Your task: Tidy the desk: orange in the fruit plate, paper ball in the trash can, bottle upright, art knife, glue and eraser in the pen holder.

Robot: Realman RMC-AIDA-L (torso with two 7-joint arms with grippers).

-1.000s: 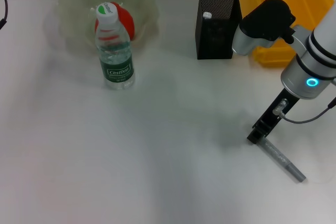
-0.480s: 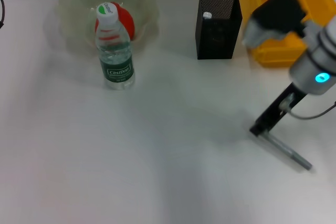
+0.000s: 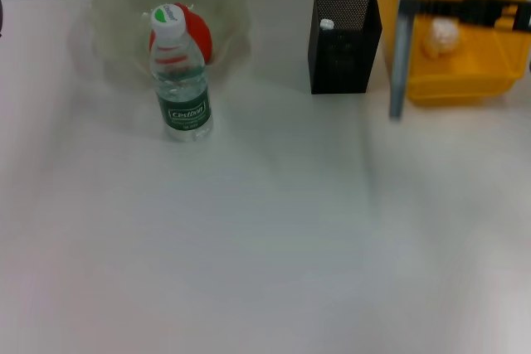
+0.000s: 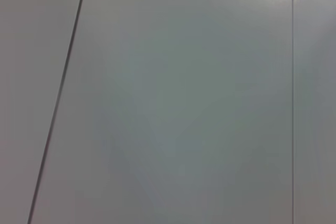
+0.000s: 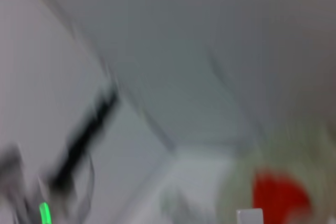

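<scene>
The art knife (image 3: 401, 47), a slim, stiff, light stick, is held vertical at its top by the right end effector (image 3: 415, 4), just beside the pen holder (image 3: 343, 39); grip kept near top for lowering in.

Head view high above desk (image 3: 265, 246)

White desk (image 3: 274, 246), grey panelled wall (image 4: 178, 98)

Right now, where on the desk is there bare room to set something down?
The whole near half of the desk in front of the bottle is bare, as is the strip between the bottle and the pen holder. The far edge is crowded: fruit plate with the orange, pen holder, trash can, and the right gripper holding a grey knife upright.
</scene>
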